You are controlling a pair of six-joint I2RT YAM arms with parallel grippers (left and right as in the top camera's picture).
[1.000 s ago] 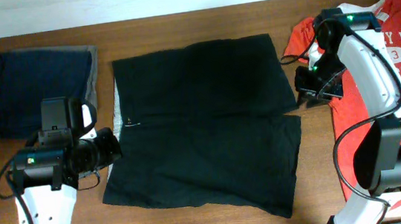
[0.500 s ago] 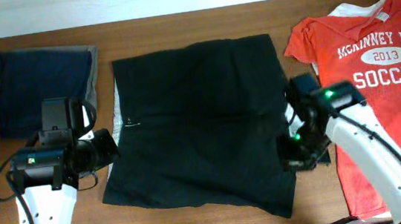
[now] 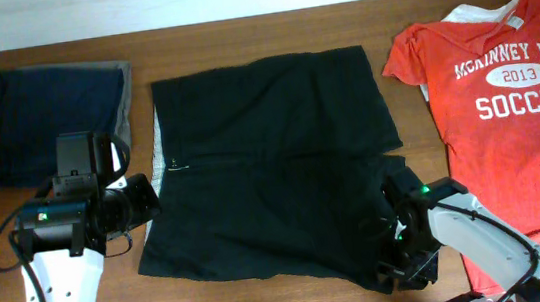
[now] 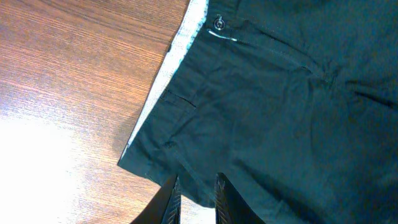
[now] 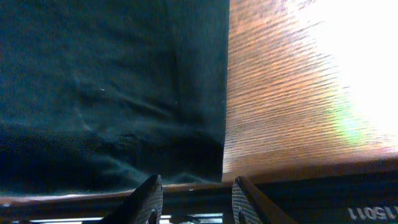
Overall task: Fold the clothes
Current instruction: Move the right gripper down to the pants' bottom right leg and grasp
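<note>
- Two grippers are found at the near side of the black shorts [image 3: 271, 161], which are spread flat at the middle of the wooden table [image 3: 238, 36], waistband toward 9 o'clock and leg hems toward 3 o'clock.
- At the shorts' 5 o'clock corner the right gripper [image 3: 395, 264] is placed over the hem of the nearer leg. Its fingers [image 5: 149, 198] are held moderately apart, and black fabric beside bare wood is seen beyond the gap.
- At the shorts' 8 o'clock corner the left gripper [image 3: 149, 199] is set beside the near end of the waistband. Only a narrow gap is kept between its fingers [image 4: 171, 200], and the black corner is seen just beyond them.
- Along the 9 o'clock edge a whitish trim [image 4: 180, 53] is exposed, with a small button [image 4: 218, 23] beside it.
- At 3 o'clock from the shorts a red T-shirt [image 3: 521, 145] with white "SOCCER" lettering is laid flat, one sleeve just beside the farther leg.
- At 10 o'clock, apart from the shorts, folded navy and grey garments [image 3: 36, 120] are stacked.
</note>
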